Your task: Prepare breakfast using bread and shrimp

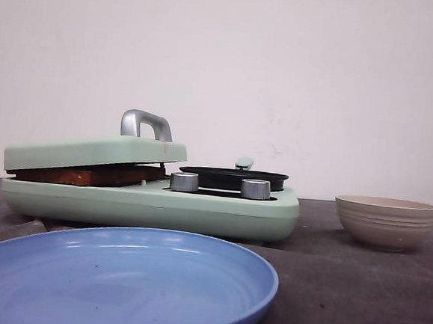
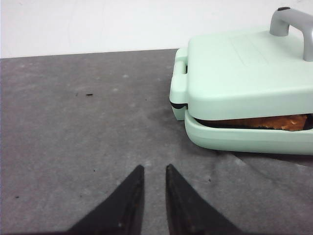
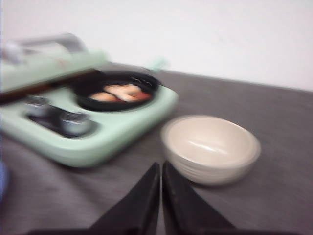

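Toasted bread (image 1: 88, 174) lies in the mint-green sandwich maker (image 1: 198, 209), and its brown edge (image 2: 266, 122) shows under the lowered lid (image 2: 244, 73). Pinkish-orange shrimp (image 3: 122, 92) lie in the small black pan (image 3: 115, 90) on the appliance's right side. My left gripper (image 2: 154, 167) hovers over bare table to the left of the appliance, its fingers a little apart and nothing between them. My right gripper (image 3: 161, 164) is shut and empty, close to the beige bowl (image 3: 210, 147). Neither gripper shows in the front view. The right wrist view is blurred.
A large blue plate (image 1: 117, 282) sits at the table's front, before the appliance. The beige ribbed bowl (image 1: 384, 220) stands to its right. Two metal knobs (image 1: 184, 181) face forward, and a silver handle (image 1: 146, 123) rises from the lid.
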Controlling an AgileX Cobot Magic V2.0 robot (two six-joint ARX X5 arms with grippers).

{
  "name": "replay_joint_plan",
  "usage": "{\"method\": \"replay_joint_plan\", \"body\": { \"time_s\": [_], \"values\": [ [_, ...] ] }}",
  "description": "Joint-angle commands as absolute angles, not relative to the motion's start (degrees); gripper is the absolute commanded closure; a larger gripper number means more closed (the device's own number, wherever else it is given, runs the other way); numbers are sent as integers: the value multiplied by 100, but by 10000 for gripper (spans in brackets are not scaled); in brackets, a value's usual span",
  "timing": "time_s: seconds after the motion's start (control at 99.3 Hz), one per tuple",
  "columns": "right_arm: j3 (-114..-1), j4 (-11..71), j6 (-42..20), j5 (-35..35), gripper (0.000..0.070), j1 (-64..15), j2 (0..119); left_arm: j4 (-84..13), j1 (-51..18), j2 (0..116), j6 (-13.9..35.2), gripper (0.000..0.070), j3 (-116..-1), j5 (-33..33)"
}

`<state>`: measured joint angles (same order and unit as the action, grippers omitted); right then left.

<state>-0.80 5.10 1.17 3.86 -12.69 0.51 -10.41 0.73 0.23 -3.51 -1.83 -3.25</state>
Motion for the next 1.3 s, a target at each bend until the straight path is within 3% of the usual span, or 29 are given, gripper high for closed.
{"method": "replay_joint_plan", "body": {
  "time_s": [0.0,0.06,1.289],
  "values": [
    [-67,663,303,172,700,-1057,21,-1066,78,19,-401,700,-91,-340],
    [-67,1116,301,1,700,-956,21,-1076,80,19,-401,700,-91,-333],
    [-69,860,169,145,700,-976,21,-1074,78,19,-401,700,-91,-340]
  ]
}}
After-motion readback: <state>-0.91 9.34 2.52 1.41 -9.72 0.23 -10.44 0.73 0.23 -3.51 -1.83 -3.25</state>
